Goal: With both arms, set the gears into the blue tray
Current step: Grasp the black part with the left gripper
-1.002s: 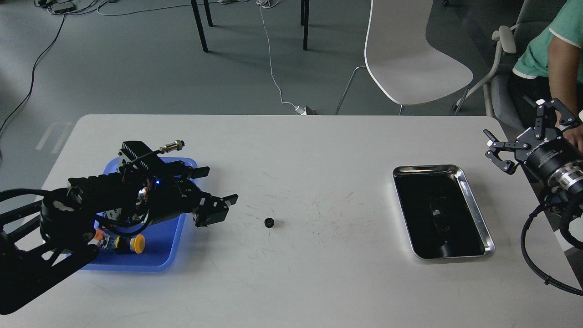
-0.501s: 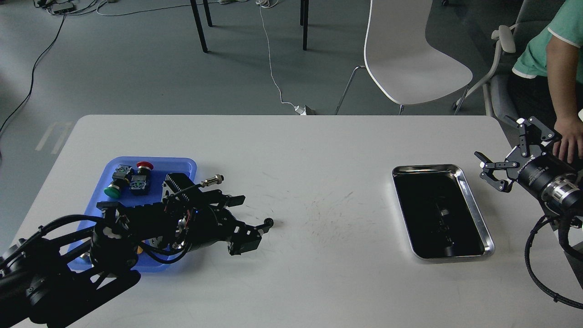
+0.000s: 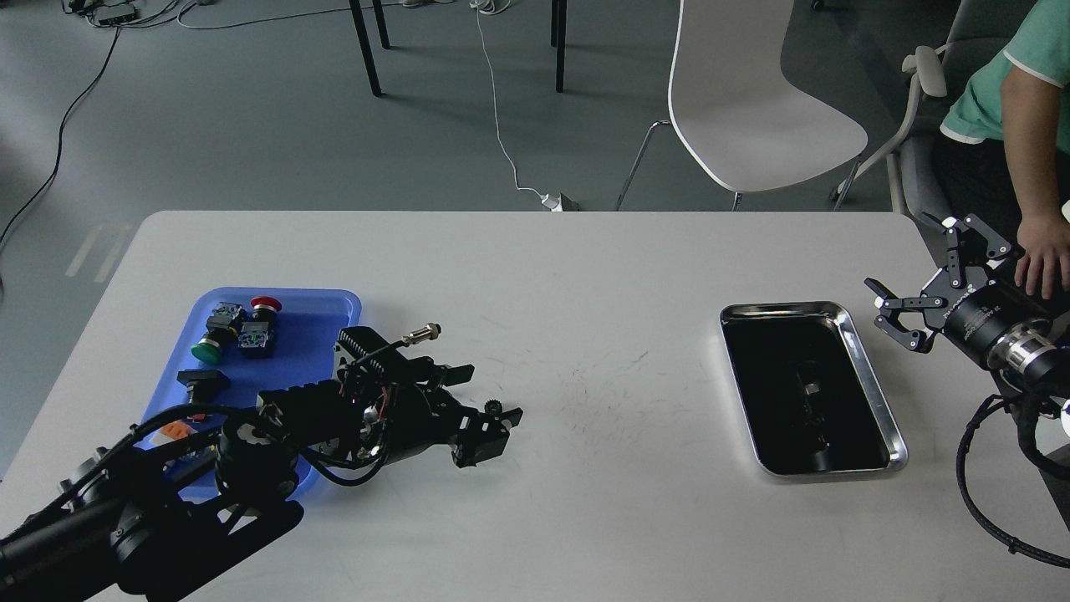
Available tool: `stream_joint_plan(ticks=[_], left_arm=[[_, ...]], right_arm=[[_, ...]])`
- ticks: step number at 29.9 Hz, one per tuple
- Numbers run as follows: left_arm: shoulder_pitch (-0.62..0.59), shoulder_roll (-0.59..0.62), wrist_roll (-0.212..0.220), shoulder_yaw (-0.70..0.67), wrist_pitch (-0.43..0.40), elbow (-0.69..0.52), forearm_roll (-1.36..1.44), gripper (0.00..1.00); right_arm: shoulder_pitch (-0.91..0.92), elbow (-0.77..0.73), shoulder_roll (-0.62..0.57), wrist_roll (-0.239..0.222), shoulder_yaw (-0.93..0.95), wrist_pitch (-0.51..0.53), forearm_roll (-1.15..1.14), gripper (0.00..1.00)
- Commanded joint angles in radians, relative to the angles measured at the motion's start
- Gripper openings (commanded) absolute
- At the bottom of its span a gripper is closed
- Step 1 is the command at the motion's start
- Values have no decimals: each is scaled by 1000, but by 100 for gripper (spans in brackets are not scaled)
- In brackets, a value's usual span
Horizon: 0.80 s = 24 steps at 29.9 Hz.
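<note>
One small black gear (image 3: 493,407) lies on the white table, right of the blue tray (image 3: 311,334). My left gripper (image 3: 487,395) is open and low over the table. The gear sits between its two fingers, close against the nearer finger (image 3: 489,431). My left arm crosses the tray's near right corner and hides that part of it. At the table's right edge my right gripper (image 3: 919,272) is held open above the surface with nothing in it, just right of the steel tray.
The blue tray holds push-button switches with red (image 3: 266,303) and green (image 3: 203,352) caps and other small parts. A shiny steel tray (image 3: 869,376) with a dark inside lies at right. A person's hand (image 3: 1041,263) is beside my right gripper.
My left arm has reached rightwards off the blue tray until its open fingers bracket the gear. My right gripper has shifted slightly left and down towards the steel tray.
</note>
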Motion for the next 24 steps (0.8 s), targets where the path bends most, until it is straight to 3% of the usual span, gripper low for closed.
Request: stream_joint_plan(ticks=[1, 13, 17, 19, 24], left_arm=[[5, -11, 6, 0, 4, 23, 0, 88], [13, -30, 7, 1, 6, 89, 0, 79], [11, -40, 7, 1, 6, 102, 0, 71], [13, -42, 7, 1, 6, 103, 0, 62], [13, -48, 7, 18, 6, 106, 0, 55]], right_arm=[[2, 0, 0, 0, 1, 0, 0, 98], [3, 0, 2, 0, 5, 0, 0, 98], [3, 0, 2, 0, 5, 0, 0, 98], [3, 0, 2, 0, 5, 0, 0, 98], [5, 3, 2, 0, 5, 0, 0, 98]])
